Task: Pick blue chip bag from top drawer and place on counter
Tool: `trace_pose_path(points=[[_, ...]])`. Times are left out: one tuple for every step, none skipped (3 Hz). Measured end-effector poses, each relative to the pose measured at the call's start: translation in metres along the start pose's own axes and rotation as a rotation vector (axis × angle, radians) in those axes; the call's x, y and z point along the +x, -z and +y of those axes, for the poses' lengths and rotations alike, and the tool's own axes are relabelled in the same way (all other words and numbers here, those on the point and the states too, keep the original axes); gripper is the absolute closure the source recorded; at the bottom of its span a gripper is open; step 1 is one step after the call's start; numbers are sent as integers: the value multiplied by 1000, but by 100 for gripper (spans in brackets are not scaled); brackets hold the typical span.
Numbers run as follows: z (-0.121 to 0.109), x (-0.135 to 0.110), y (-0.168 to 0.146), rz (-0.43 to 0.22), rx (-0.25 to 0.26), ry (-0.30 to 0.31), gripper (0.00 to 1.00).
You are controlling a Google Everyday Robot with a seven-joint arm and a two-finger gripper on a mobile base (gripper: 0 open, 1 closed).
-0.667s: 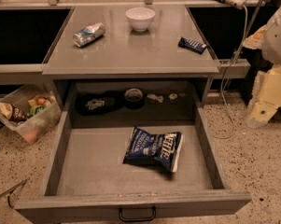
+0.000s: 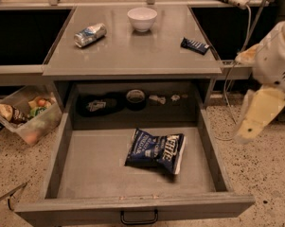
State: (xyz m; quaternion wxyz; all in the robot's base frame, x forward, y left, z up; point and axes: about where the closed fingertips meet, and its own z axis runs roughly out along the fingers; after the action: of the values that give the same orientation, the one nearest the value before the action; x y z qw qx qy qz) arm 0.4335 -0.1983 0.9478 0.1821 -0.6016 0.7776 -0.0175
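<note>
- Camera view: the blue chip bag lies crumpled on the floor of the open top drawer, right of centre and clear of the walls.
- The gripper hangs outside the drawer, beyond its right wall and well apart from the bag. It is fully open, and nothing is seen held in it.
- The step in hand is judged to be the approach, as the bag has not yet been reached.
- The next move calls for the gripper to be carried left over the drawer wall and lowered onto the bag.
- On the counter a white bowl, a crushed can and a dark bar wrapper are seen, with bare surface left between them.
- Against the earlier frame, the gripper has been brought lower and slightly towards the drawer, while the bag has stayed where it lay.
</note>
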Motion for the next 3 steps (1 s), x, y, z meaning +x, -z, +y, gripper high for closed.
trace_pose_path(points=[[30,-12,-62,-81,-45,-30,0],[56,-22,-136,-137,-93,-61,0],[48,-45,-187,-184,-67,-74,0]])
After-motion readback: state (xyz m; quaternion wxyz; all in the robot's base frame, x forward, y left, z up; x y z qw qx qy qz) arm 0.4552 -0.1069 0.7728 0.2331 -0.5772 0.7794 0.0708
